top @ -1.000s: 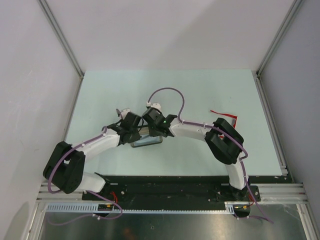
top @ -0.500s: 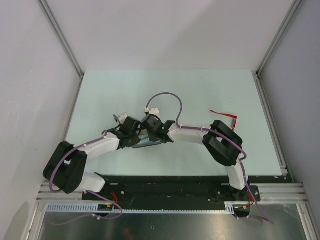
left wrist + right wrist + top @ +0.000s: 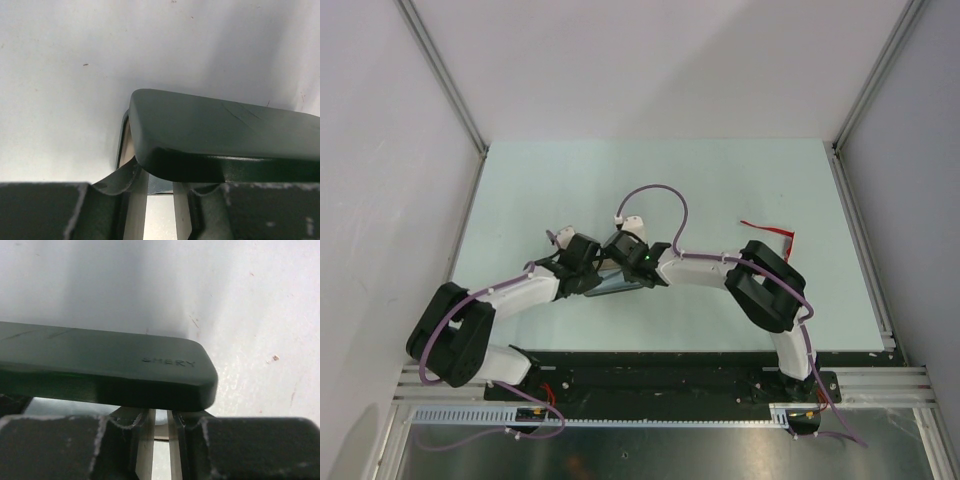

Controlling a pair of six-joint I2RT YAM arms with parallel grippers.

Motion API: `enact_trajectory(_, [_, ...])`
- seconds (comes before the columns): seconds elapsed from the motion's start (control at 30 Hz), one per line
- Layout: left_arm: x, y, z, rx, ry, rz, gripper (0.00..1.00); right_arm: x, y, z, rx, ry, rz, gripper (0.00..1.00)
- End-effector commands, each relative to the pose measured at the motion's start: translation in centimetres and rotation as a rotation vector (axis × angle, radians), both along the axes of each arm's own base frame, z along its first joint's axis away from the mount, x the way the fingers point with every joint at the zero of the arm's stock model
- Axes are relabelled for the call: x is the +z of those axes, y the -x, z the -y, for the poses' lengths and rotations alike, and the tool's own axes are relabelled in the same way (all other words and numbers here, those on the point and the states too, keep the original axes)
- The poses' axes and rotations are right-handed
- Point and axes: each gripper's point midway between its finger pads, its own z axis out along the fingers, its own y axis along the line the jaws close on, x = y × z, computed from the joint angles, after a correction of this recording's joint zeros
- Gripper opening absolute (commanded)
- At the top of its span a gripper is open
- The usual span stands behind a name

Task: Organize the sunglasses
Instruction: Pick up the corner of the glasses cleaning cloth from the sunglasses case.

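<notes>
Evidently the 2 hands are working on the black case (image 3: 618, 285) in the middle of the tabletop (image 3: 720, 180). The left hand (image 3: 161, 210) and right hand (image 3: 161, 440) each have jaws nearly together at one end of it; whether they pinch it I cannot tell. The sunglasses (image 3: 766, 228) lie well apart, beside the right arm. It seems best to steady the base and lift the lid evenly.

The overhead view is bright and even. The pale table (image 3: 720, 180) carries no glare, only faint, soft shadows at centre, and lines stay sharp out to the corners. Both wrist views are dimmer. The black case (image 3: 220, 135) casts a broad grey shadow up the frame, and the left tool (image 3: 159, 205) along the bottom edge looks soft — too close for focus.
</notes>
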Motion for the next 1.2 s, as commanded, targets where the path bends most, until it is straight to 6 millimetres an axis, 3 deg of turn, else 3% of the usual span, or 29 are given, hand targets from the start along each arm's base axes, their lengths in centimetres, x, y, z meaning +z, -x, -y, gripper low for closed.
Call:
enact_trajectory(0.0, [0.8,-0.7,0.3,0.022,0.025,0.053,0.31,0.4,0.3,1.7,-0.054,0.042,0.026,0.19])
enact_trajectory(0.33, [2.5,-1.1,0.4,0.013,0.042,0.102,0.36,0.1,0.9,1.8,-0.049,0.032,0.004,0.34])
enact_trajectory(0.53, [3.5,-1.0,-0.1,0.016,0.029,0.128,0.41,-0.7,1.1,1.5,-0.038,0.024,-0.028,0.35])
enact_trajectory(0.67, [2.9,-0.6,-0.3,0.016,0.023,0.107,0.41,-1.3,1.5,1.3,-0.024,0.016,-0.056,0.34])
enact_trajectory(0.97, [2.4,-0.2,-0.4,0.015,0.019,0.086,0.41,-1.5,1.8,0.9,-0.011,-0.006,-0.086,0.22])
enact_trajectory(1.17, [2.5,-0.2,-0.4,0.009,0.018,0.088,0.42,-0.8,1.7,0.7,-0.016,-0.026,-0.081,0.0])
